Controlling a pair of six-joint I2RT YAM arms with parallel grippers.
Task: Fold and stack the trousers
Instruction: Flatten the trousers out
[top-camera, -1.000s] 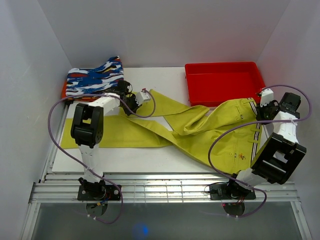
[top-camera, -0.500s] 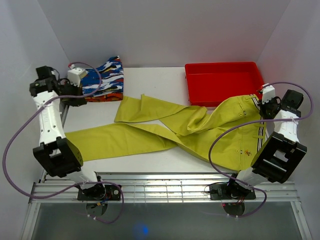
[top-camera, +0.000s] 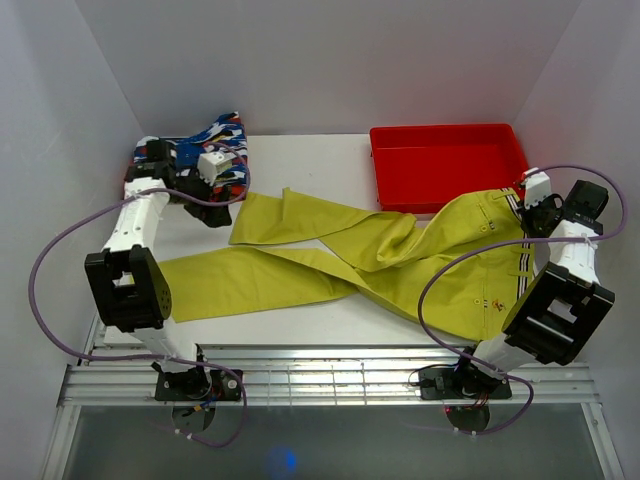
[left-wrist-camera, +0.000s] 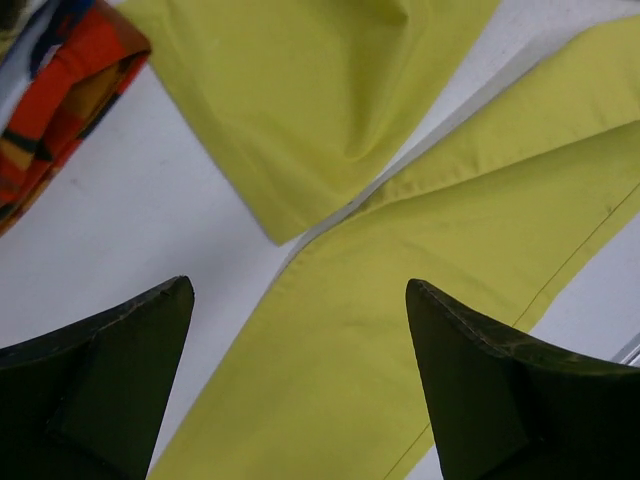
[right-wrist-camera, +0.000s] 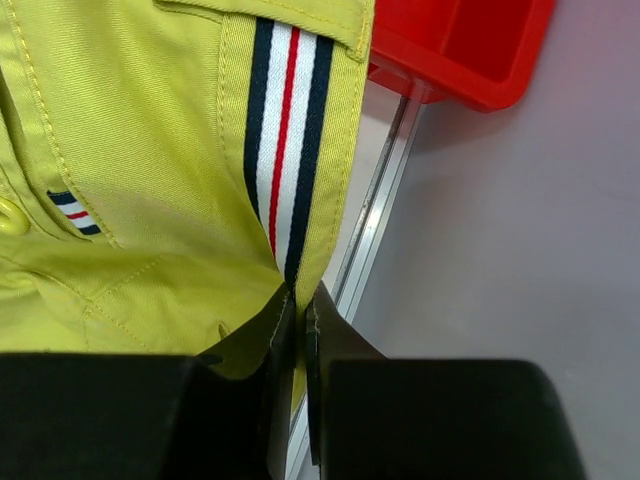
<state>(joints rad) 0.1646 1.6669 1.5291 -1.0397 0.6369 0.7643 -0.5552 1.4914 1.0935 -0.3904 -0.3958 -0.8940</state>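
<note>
The yellow-green trousers (top-camera: 400, 255) lie spread over the white table, waist at the right and both legs reaching left, crossing near the middle. My left gripper (top-camera: 213, 204) hovers open above the leg ends beside the patterned garment. In its wrist view the left gripper (left-wrist-camera: 298, 283) has wide-apart jaws with only flat trouser cloth (left-wrist-camera: 420, 220) below them. My right gripper (top-camera: 527, 215) is at the waist by the table's right edge. In the right wrist view the right gripper (right-wrist-camera: 300, 296) is shut on the trousers' waistband edge (right-wrist-camera: 150, 180), at the dark, white and red striped band (right-wrist-camera: 285, 120).
A folded blue, white, black and orange garment (top-camera: 200, 150) lies at the back left, its edge (left-wrist-camera: 60, 80) showing near the left jaws. A red tray (top-camera: 445, 165) stands at the back right, close to the waist. White walls enclose the table.
The left arm let go of the upper leg, swung out to the far left, then came back over the leg ends with its jaws opened. The right gripper has kept its hold.
</note>
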